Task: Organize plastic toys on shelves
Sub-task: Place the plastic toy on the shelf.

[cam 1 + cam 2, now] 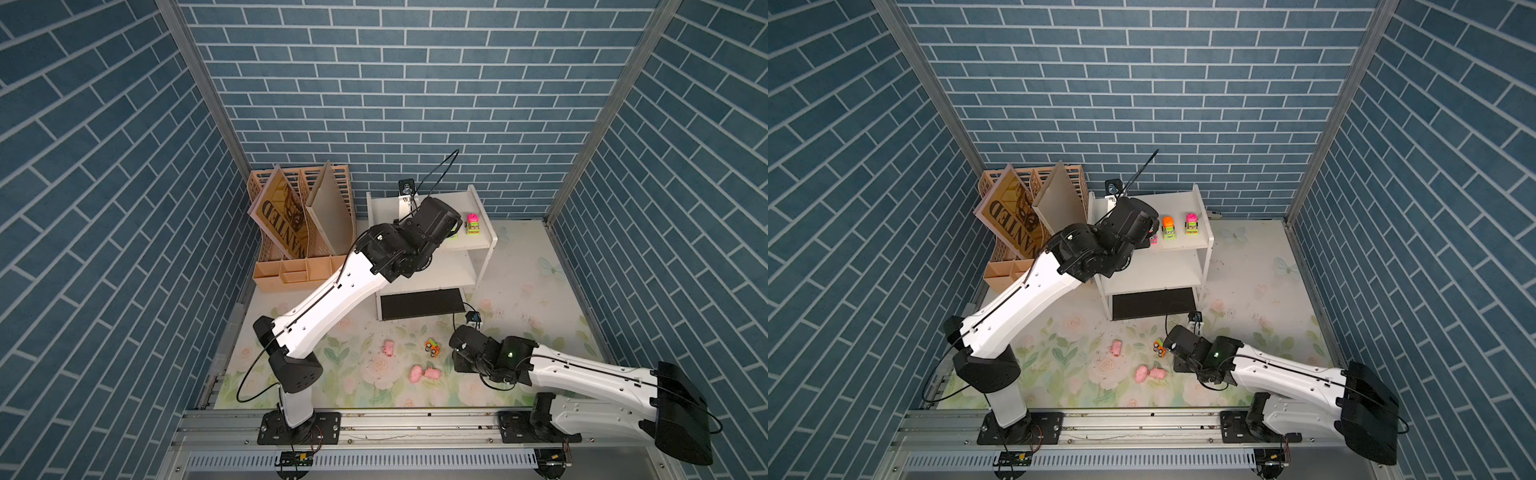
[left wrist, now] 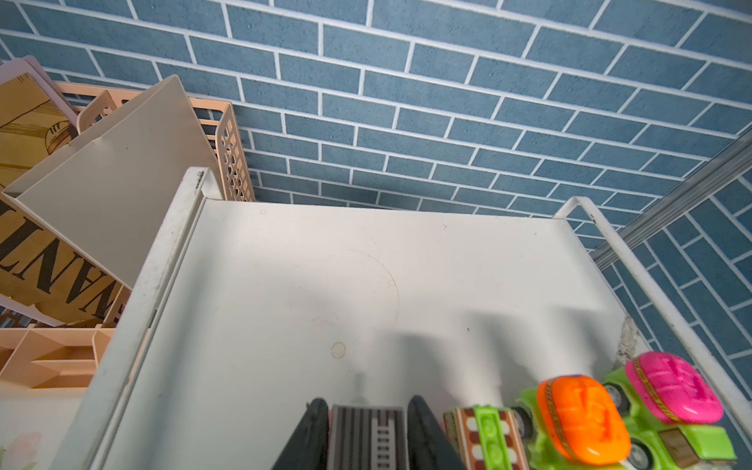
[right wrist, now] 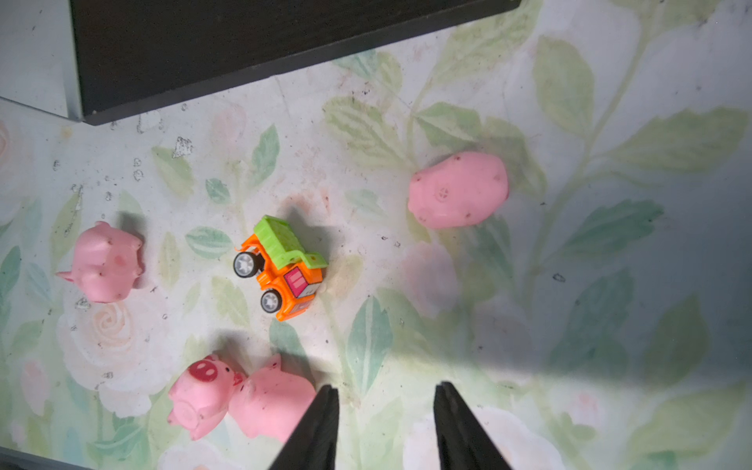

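Left pincer (image 2: 366, 403) lets go of striped truck (image 2: 366, 439) on top board of shelves (image 2: 366, 264), just beside 3 other trucks (image 2: 582, 423), prob. to make one row. Right pincer (image 3: 384, 427), half open & empty, hovers over worktop (image 3: 610, 285) in front of shelves, near pigs (image 3: 457, 189).

Toy trucks were 5 pcs: striped truck (image 2: 366, 437), ladder truck (image 2: 486, 437), orange-top truck (image 2: 582, 419), pink-top truck (image 2: 671, 390), orange-green truck (image 3: 285, 268). Pigs were 4 pcs: 1st pig (image 3: 106, 262), 2nd pig (image 3: 199, 396), 3rd pig (image 3: 270, 405), 4th pig (image 3: 457, 189). Shelves (image 2: 325, 285) were 1 unit, organizer (image 2: 228, 138) 1.

Top views overlook shelves (image 1: 384, 212); wrist views sit close.
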Available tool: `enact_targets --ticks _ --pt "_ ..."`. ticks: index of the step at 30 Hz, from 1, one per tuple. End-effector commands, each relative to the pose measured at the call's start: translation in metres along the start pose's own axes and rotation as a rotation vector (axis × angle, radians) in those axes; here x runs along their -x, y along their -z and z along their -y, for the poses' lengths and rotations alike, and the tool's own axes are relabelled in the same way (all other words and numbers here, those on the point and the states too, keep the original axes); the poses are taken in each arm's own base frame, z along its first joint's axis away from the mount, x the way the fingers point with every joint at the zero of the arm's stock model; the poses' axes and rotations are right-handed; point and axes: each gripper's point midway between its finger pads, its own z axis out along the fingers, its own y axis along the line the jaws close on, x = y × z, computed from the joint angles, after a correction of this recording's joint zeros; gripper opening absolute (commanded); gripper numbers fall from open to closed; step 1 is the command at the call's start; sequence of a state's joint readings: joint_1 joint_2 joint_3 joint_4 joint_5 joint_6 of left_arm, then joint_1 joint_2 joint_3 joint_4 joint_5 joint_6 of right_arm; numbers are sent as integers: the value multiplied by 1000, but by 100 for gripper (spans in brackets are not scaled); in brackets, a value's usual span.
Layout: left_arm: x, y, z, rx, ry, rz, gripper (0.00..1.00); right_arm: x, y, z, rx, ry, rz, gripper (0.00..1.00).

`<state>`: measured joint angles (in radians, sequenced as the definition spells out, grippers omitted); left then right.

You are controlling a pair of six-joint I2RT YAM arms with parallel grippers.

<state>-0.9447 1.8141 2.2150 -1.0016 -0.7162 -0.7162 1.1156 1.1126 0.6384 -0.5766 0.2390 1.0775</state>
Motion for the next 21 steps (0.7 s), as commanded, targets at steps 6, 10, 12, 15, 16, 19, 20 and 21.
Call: enact_targets --ticks 6,10,12,15,16,19,20,21 --pt "5 -6 -3 24 -11 27 36 -2 -1 7 -25 -10 -7 43" --pt "-4 -13 1 20 -21 3 36 -1 -2 7 -23 -10 -7 43" --pt "-5 -14 2 19 -19 2 40 -1 -2 6 -19 -10 -9 43" --pt "3 -10 0 16 -8 22 43 0 -1 6 -20 -8 -5 43" --pt "7 -7 0 12 -2 33 44 1 -1 6 -20 -9 -2 43" --pt "25 4 -2 -1 14 78 51 6 3 1 -9 1 13 43" --pt "34 10 -4 -8 23 99 54 9 5 -1 -7 8 20 43" --pt "42 15 -5 -17 32 118 55 12 7 -4 -4 16 28 43"
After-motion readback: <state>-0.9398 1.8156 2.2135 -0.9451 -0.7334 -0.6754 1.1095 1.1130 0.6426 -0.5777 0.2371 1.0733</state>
